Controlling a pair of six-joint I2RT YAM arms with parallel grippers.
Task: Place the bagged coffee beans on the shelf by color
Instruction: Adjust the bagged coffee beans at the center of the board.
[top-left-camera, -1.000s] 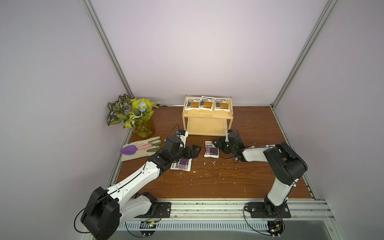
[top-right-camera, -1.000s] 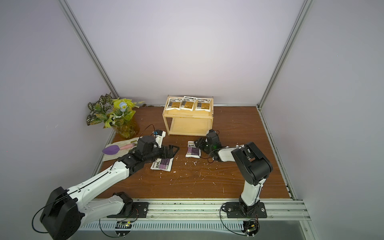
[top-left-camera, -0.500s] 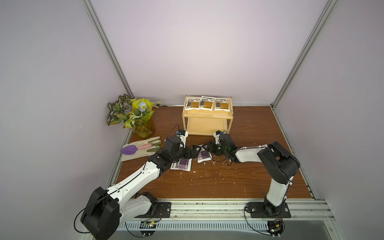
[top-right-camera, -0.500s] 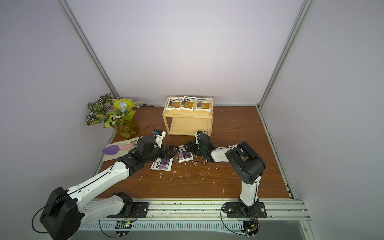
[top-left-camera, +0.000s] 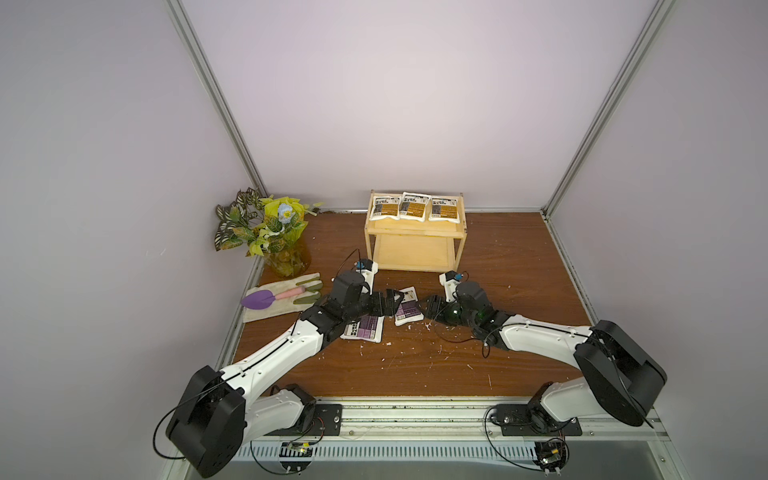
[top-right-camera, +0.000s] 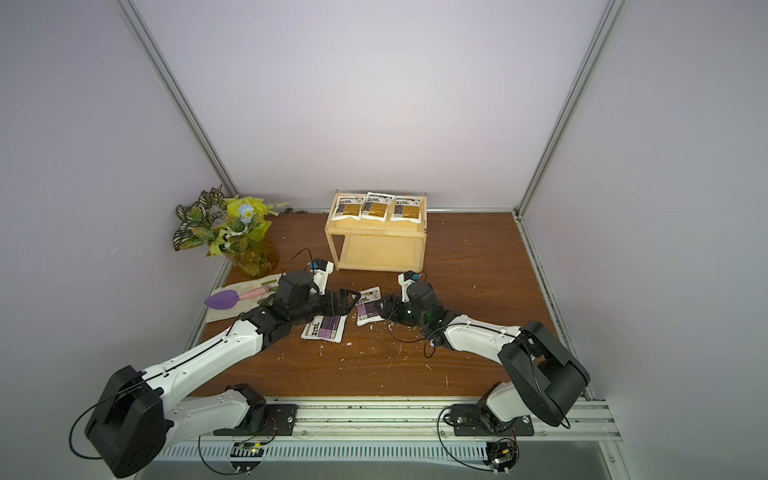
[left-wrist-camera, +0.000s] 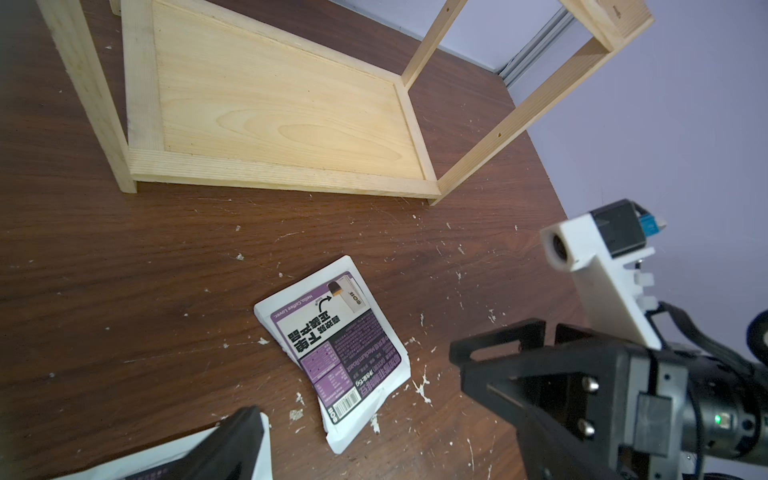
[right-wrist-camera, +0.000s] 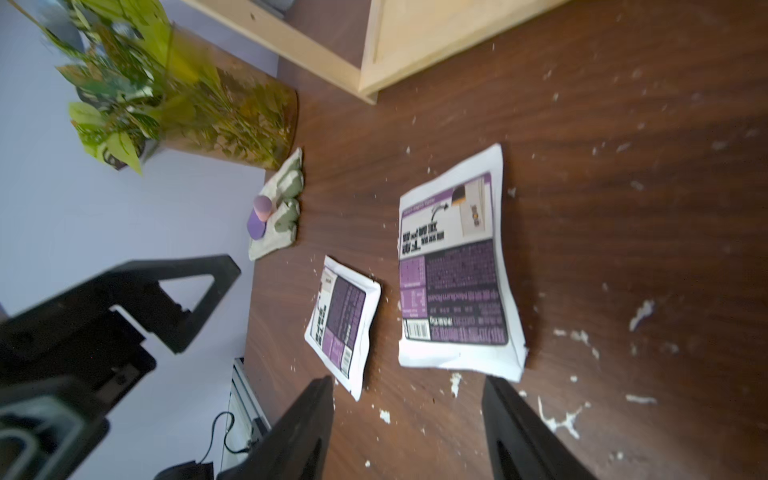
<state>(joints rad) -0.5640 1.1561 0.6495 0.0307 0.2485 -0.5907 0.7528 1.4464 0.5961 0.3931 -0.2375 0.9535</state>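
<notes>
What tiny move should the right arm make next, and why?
Probably ease the right end effector forward and down so its open fingers straddle the near edge of the purple pouch. That pouch lies flat just ahead of it, it holds nothing, and the lower shelf is bare while three brown pouches fill the top.

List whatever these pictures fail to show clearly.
1. Golden-brown pouches on the shelf: print too small in both top views.
2. Left purple pouch: partly under the left arm in both top views; cut off by the left wrist view's edge, behind one of the left fingers.
3. Right purple pouch: small print blurred in the right wrist view.
</notes>
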